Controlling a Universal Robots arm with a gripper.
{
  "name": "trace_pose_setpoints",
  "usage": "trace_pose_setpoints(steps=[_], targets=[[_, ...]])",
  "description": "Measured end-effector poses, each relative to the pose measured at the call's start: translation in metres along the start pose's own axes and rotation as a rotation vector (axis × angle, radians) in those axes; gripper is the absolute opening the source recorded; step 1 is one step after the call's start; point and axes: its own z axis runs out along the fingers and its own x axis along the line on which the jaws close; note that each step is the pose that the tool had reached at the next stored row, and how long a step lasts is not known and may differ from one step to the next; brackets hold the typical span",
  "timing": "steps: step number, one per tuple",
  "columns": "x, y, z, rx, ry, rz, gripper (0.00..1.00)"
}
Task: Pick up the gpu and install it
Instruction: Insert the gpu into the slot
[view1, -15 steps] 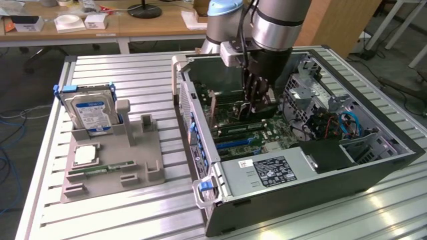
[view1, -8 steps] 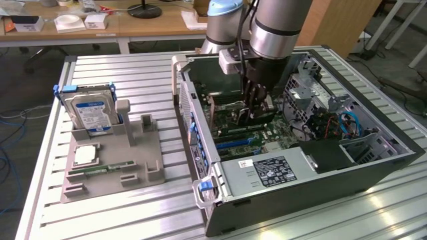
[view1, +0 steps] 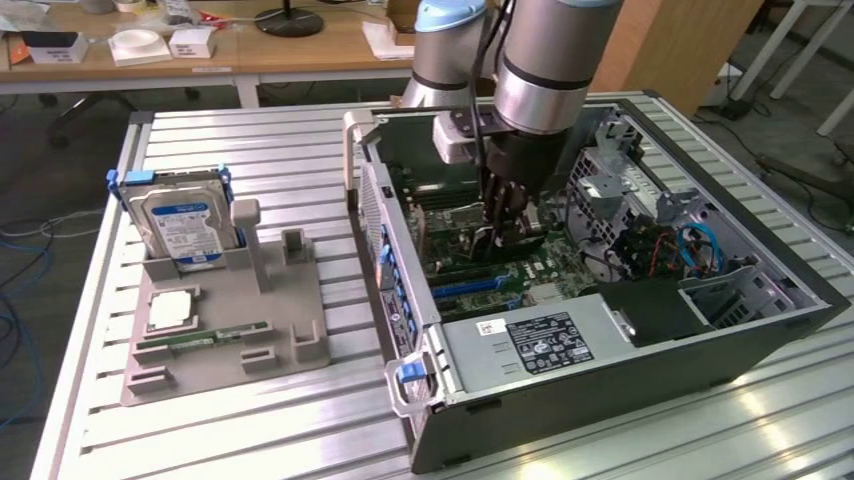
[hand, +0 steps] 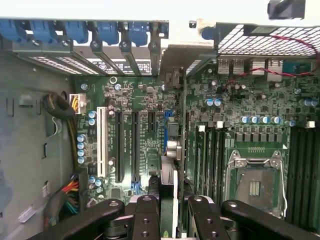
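My gripper (view1: 511, 228) reaches down into the open computer case (view1: 747, 330), over the green motherboard (view1: 534, 270). It is shut on the gpu (view1: 523, 243), a thin dark card held upright. In the wrist view the gpu (hand: 170, 170) appears edge-on between the black fingers (hand: 146, 215) of the gripper (hand: 172, 212). The card runs toward the rear bracket openings (hand: 150, 55). It stands just above the board, beside the long black expansion slots (hand: 120, 145). Whether its lower edge is touching a slot is hidden.
A grey holder (view1: 227, 330) on the exterior view's left carries a blue-labelled hard drive (view1: 184, 228), a square chip (view1: 171, 310) and a green memory stick (view1: 200, 338). Inside the case are the power supply (view1: 534, 345), the CPU socket (hand: 255, 182) and cable bundles (hand: 62, 107).
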Motion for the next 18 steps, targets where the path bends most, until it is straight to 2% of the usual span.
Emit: trace_pose_setpoints(steps=[5,18], targets=[[0.001,0.0011,0.0084,0.0000,0.0000,0.000,0.27],[0.005,0.0054,0.0166,0.0002,0.0000,0.000,0.27]])
